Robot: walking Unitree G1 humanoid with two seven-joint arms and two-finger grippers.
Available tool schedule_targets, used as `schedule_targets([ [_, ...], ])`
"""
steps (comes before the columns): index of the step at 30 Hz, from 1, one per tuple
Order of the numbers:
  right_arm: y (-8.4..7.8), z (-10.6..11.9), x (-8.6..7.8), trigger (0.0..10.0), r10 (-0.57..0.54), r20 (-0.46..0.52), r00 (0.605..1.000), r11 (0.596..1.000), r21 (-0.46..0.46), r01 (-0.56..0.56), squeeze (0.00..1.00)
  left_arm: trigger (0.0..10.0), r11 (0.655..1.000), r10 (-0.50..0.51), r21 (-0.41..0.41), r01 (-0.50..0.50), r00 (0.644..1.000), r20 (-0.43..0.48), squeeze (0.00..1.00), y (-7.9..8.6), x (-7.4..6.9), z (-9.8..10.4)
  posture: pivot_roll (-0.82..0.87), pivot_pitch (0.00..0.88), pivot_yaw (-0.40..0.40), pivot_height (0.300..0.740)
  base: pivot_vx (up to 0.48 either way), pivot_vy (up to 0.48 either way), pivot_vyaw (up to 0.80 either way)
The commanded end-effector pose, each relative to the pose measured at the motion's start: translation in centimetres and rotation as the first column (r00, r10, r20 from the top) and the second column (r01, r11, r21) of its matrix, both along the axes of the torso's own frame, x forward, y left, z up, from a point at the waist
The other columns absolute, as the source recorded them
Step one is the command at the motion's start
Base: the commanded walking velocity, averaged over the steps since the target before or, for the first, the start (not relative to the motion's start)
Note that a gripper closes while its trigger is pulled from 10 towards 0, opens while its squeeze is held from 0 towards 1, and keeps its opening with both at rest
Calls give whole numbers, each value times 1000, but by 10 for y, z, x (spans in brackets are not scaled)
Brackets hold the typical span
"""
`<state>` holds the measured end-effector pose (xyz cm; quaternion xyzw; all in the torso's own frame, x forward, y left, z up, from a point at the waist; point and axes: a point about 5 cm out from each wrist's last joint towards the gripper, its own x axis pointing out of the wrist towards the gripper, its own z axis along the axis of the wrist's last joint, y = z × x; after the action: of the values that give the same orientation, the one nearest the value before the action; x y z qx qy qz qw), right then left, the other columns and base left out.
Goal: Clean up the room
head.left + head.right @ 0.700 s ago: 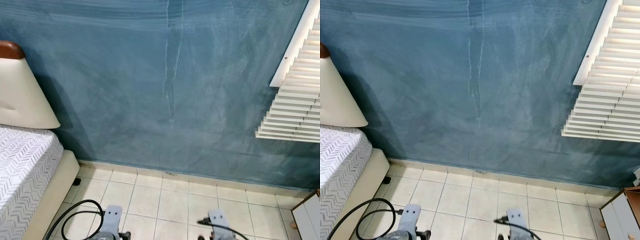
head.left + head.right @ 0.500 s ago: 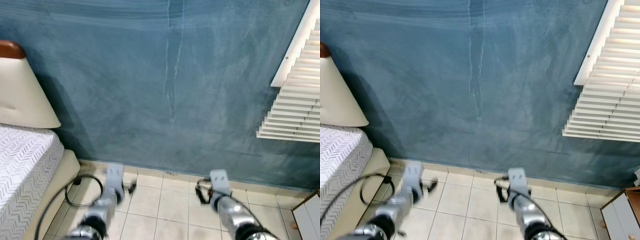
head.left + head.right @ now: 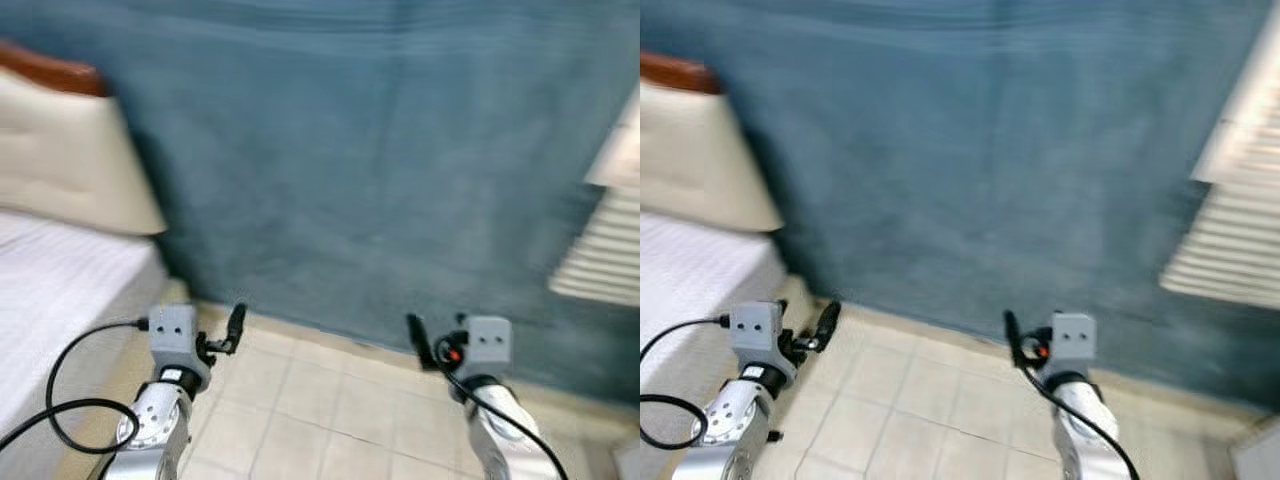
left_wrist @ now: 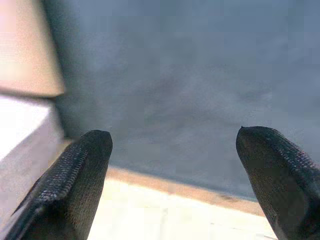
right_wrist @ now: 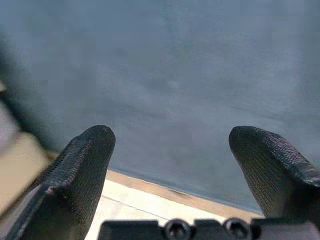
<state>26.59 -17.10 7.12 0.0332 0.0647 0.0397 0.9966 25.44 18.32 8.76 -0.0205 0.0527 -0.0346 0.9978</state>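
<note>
Left gripper (image 4: pixel 172 165) and right gripper (image 5: pixel 172 160) are both hovering raised over the tiled floor (image 3: pixel 330 420), fingers spread wide, holding nothing. They are facing the blue wall (image 3: pixel 380 150), bed (image 3: pixel 60 280) sitting at left; frames blurred.

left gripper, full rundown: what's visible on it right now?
The left gripper has two long black fingers with a textured, woven-looking surface, spread wide apart with nothing between them. In the eye views it sits on a grey boxy wrist block above a silver arm, with a black cable looping off to the side. It is raised in front of the robot, low on its left, pointing toward the blue wall above the tiled floor, beside the bed. Nothing touches it. The frames are motion-blurred.
</note>
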Motion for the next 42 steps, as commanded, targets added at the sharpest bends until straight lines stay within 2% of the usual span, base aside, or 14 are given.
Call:
schedule_targets([
  [1, 6, 6, 5, 10000, 27, 14, 1000, 999, 18, -27, 0, 10000, 999, 40, 31, -38, 997, -59, 0, 6, 1, -9, -53, 0, 36, 740, 0, -480, 788],
  [4, 21, 10, 4, 10000, 182, 21, 983, 980, 73, -183, 0, 10000, 998, 26, 66, -20, 996, -85, 0, 3, 4, -11, -51, 0, 28, 740, 0, -480, 792],
  [6, 16, 4, 8, 10000, 151, -31, 988, 984, 100, -147, 0, 10000, 994, 38, 105, -28, 995, -96, 0, -2, 4, -12, -38, 0, 18, 740, 0, 0, 781],
  [12, 9, -7, 8, 10000, 116, -89, 989, 990, 96, -107, 0, 10000, 996, 69, 53, -66, 996, -52, 0, -2, 5, -1, -7, 0, 11, 740, 0, 118, 781],
  [20, 11, -9, 11, 10000, 126, -100, 987, 989, 88, -118, 0, 10000, 996, 76, 58, -72, 995, -66, 0, -9, 12, -2, -26, 0, 16, 740, 0, 56, 795],
  [24, 15, -8, 14, 10000, 128, -89, 988, 989, 86, -121, 0, 10000, 992, 75, 108, -69, 996, -52, 0, -13, 19, 1, -34, 0, 18, 740, 0, 0, 795],
  [25, 17, -7, 14, 10000, 133, -79, 988, 987, 106, -124, 1000, 10000, 994, 78, 87, -73, 995, -55, 1000, -14, 20, 1, -36, 0, 18, 740, 0, 0, 794],
  [28, 16, -7, 13, 10000, 141, -67, 988, 985, 112, -133, 1000, 10000, 991, 87, 104, -80, 994, -63, 1000, -14, 21, 0, -34, 0, 20, 740, 0, 0, 785],
  [29, 17, -8, 13, 10000, 149, -64, 987, 984, 109, -142, 1000, 10000, 991, 89, 101, -82, 994, -66, 0, -14, 21, -1, -33, 0, 21, 740, 0, 0, 781],
  [32, 19, -9, 14, 10000, 159, -68, 985, 984, 92, -152, 1000, 10000, 996, 49, 82, -46, 998, -36, 0, -16, 23, 3, -30, 0, 22, 740, 0, 0, 781],
  [33, 20, -8, 17, 10000, 158, -67, 985, 984, 90, -152, 447, 10000, 998, 42, 53, -40, 999, -33, 0, -16, 24, 3, -30, 0, 22, 740, 480, 0, 775],
  [34, 20, -8, 17, 10000, 158, -67, 985, 984, 90, -152, 447, 10000, 998, 42, 53, -40, 999, -33, 0, -16, 24, 3, -30, 0, 22, 740, 480, 0, 775],
  [35, 20, -7, 18, 10000, 157, -65, 986, 984, 91, -151, 0, 10000, 998, 40, 52, -38, 999, -35, 0, -16, 25, 3, -30, 0, 22, 740, 480, 0, 0],
  [42, 18, -1, 25, 10000, 118, -20, 993, 991, 72, -116, 0, 10000, 999, -6, 37, 7, 1000, -20, 0, -18, 27, 2, -33, 0, 28, 740, 480, 0, 0],
])
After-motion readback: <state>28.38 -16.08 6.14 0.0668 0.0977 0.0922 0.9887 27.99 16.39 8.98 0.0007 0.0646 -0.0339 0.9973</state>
